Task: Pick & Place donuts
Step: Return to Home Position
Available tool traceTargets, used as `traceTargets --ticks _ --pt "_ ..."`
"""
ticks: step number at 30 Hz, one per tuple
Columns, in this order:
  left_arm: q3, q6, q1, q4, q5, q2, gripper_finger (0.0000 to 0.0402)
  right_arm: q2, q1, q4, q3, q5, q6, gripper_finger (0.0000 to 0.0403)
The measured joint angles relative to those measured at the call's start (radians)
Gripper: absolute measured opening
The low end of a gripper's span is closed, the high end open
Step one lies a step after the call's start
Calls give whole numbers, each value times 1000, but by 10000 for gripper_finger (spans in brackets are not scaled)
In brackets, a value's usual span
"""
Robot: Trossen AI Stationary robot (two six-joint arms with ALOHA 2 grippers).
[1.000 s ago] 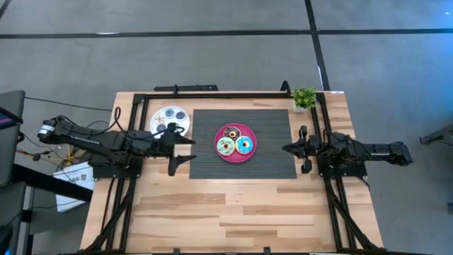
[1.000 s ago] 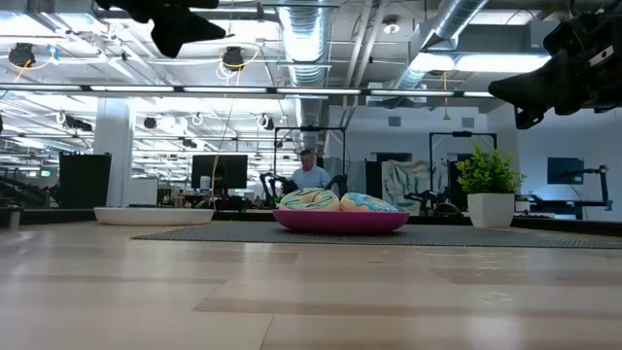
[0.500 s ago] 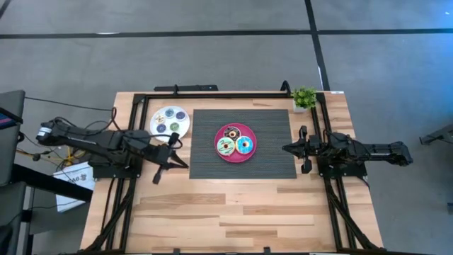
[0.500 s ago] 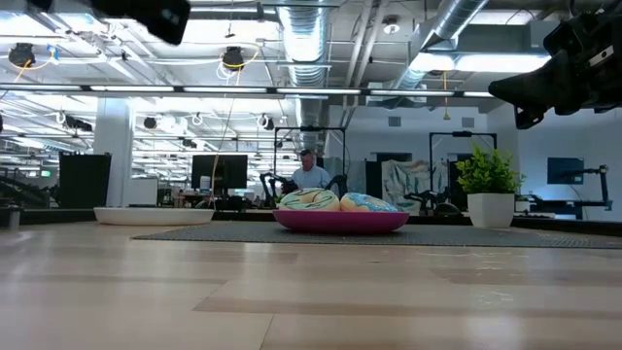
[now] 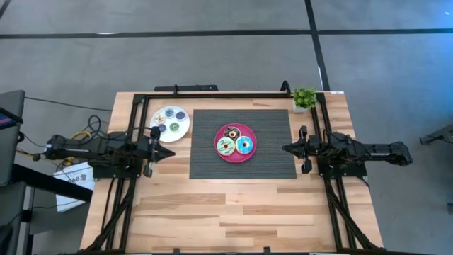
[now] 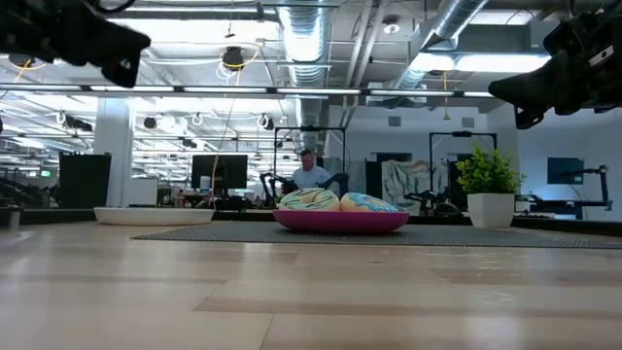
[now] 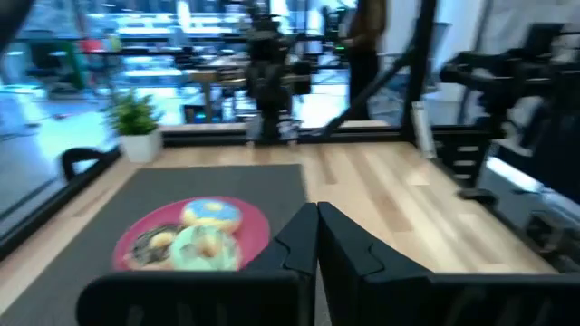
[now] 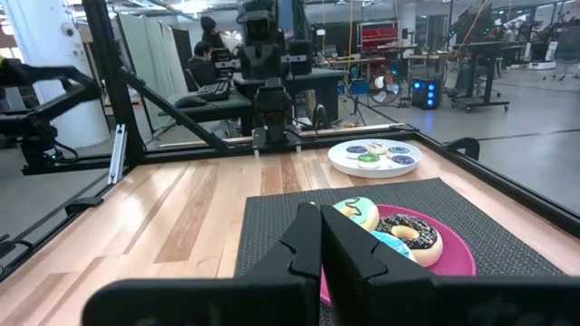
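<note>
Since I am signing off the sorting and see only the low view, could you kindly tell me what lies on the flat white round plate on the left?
Observer: The flat white round plate holds the tiny toy ring donuts in blue, green and cream.
Operator: Thank you. On the flat pink round plate I make out two iced rings; is that all?
Observer: No, three: a chocolate-brown iced donut sits behind the pale green iced donut and the light blue iced donut, as seen from your side.
Operator: Is either gripper carrying anything?
Observer: No; the left gripper and the right gripper are both shut and empty.
</note>
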Motion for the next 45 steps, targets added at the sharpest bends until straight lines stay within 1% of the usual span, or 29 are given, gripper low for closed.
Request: traceTargets --ticks 3,5,7,10,12,15,17,20,26,33,45 --pt "-33 7 -19 -56 -85 -99 0 0 0 0 0 0 0 0" --pt "-54 27 -26 -68 -88 -162 0 0 0 0 0 0 0 0" --pt "-81 40 -26 -69 -60 -203 0 0 0 0 0 0 0 0" --pt "-110 43 -26 -82 7 -194 0 0 0 0 0 0 0 0" --pt "-144 38 -26 -16 33 -191 0 0 0 0 0 0 0 0" --pt "-214 20 -25 113 33 -199 0 0 0 0 0 0 0 0" --pt "-214 25 -24 136 0 -197 0 1 0 0 0 0 0 0" --pt "-215 63 -21 89 -42 -199 0 1 0 0 0 0 0 0" --pt "-215 113 -21 98 -110 -197 0 1 0 0 0 0 0 0" --pt "-216 61 -21 98 -111 -197 0 1 0 0 0 0 0 0" --pt "-218 48 -21 98 -110 -197 0 1 0 0 0 0 0 0"
